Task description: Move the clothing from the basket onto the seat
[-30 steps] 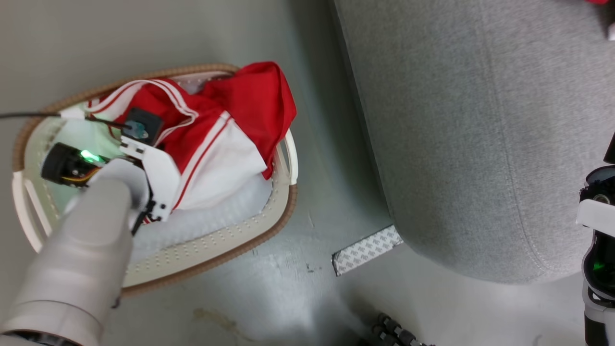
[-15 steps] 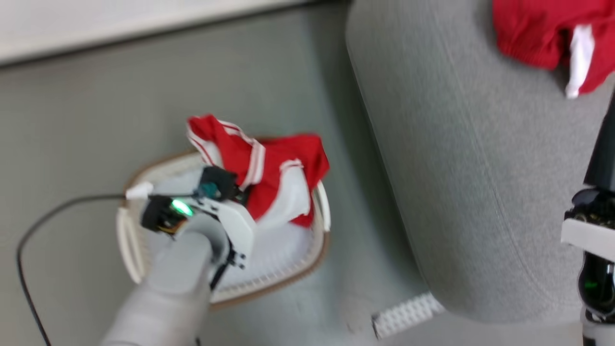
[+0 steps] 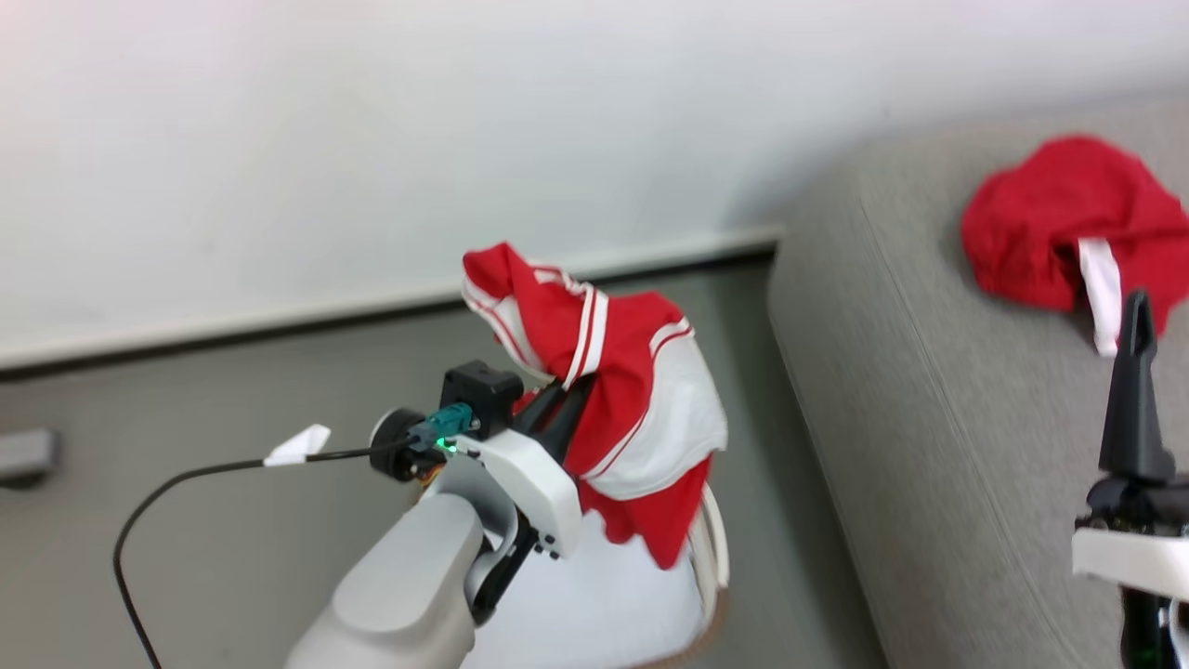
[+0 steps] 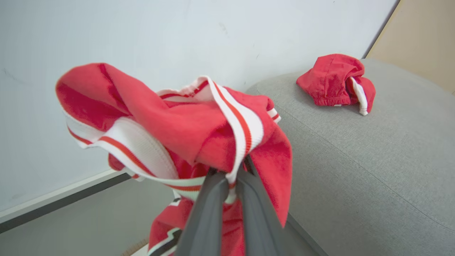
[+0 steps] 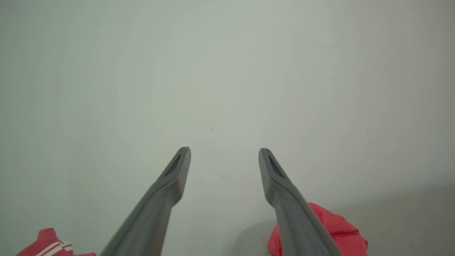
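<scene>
**Jersey up on the left pincer, 1 garment lying on the sofa**

The left gripper (image 4: 231,179) has its 2 fingers drawn to a narrow pinch on the jersey (image 3: 641,409). They bite a fold just under the red-and-white striped trim. The cloth bunches over the tips and drapes loosely down both sides. Its lowest red corner hangs just above the basket (image 3: 713,548), over the pale sheet (image 3: 604,613) inside. No contact with the rim is visible, though the arm hides part of the basket.

The right gripper (image 5: 224,156) has its fingers spread wide with nothing between them, and it points at the wall (image 5: 227,71).

The seat (image 3: 929,418) stands near the basket, on the robot's right. 1 red garment (image 3: 1050,223) with a white stripe lies crumpled on it, well apart from the jersey.

Handling, as judgement:
- The jersey looks light and limp with no stiffness, so it will likely swing and trail behind any sideways move. It is not fragile.
- The fabric looks smooth, so a pinch on a thin single layer could slip.
- The ribbed trim is thicker, and bunched folds give more to bite. The present hold beside the trim looks sound.
- The hanging corner is the risk, as it may snag the basket's rim or handle. Lift it clear before crossing.
- Once let go, it should collapse in a heap. Drop it well in from the seat's rounded edge.
</scene>
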You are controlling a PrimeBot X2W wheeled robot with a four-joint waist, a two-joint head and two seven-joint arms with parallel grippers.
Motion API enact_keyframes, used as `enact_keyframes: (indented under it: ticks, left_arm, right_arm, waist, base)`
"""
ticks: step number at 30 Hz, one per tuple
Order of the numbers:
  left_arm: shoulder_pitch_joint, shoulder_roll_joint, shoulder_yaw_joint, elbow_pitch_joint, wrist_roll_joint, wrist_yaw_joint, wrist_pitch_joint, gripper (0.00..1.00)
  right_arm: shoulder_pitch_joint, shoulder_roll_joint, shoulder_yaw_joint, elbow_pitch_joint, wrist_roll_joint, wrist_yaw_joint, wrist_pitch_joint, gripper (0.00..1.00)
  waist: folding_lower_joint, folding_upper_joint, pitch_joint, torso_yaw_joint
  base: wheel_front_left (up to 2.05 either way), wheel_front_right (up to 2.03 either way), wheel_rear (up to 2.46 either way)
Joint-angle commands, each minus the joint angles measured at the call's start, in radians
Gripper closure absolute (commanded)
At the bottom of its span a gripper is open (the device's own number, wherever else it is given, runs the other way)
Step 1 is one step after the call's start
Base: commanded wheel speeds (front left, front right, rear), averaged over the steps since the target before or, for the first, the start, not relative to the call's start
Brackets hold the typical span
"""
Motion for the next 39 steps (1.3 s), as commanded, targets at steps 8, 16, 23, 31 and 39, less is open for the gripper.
enact_keyframes:
  ticks: [8,16,23,31,39]
  left_arm:
    - [0.033,0.047,0.028,-0.254,-0.03,0.028,0.027,1.0]
    - [0.067,0.096,0.048,-0.505,-0.043,0.088,0.126,1.0]
    - [0.112,0.123,0.037,-0.613,-0.045,0.113,0.168,1.0]
    - [0.165,0.12,-0.016,-0.674,-0.026,0.108,0.162,1.0]
    - [0.201,0.087,-0.103,-0.695,-0.019,0.072,0.161,1.0]
  right_arm:
    - [0.093,-0.017,0.055,0.039,0.027,-0.002,0.0,0.0]
    - [0.115,-0.016,0.124,0.059,0.044,-0.002,0.0,0.0]
    - [0.088,-0.052,0.23,0.095,0.067,-0.002,0.009,0.0]
    - [0.021,-0.144,0.423,0.152,0.17,-0.002,0.093,0.0]
    - [-0.077,-0.249,0.609,0.217,0.352,-0.002,0.206,0.0]
  waist:
    - [0.0005,0.0,-0.192,0.105]
    - [0.0005,0.0,-0.21,0.113]
    - [0.0005,0.0,-0.205,0.117]
    - [0.0005,0.0,-0.203,0.142]
    - [0.0005,0.0,-0.214,0.214]
  base:
    - [0.0,0.0,0.0]
    - [0.0,0.0,0.0]
    - [0.0,0.0,0.0]
    - [0.0,0.0,0.0]
    - [0.0,0.0,0.0]
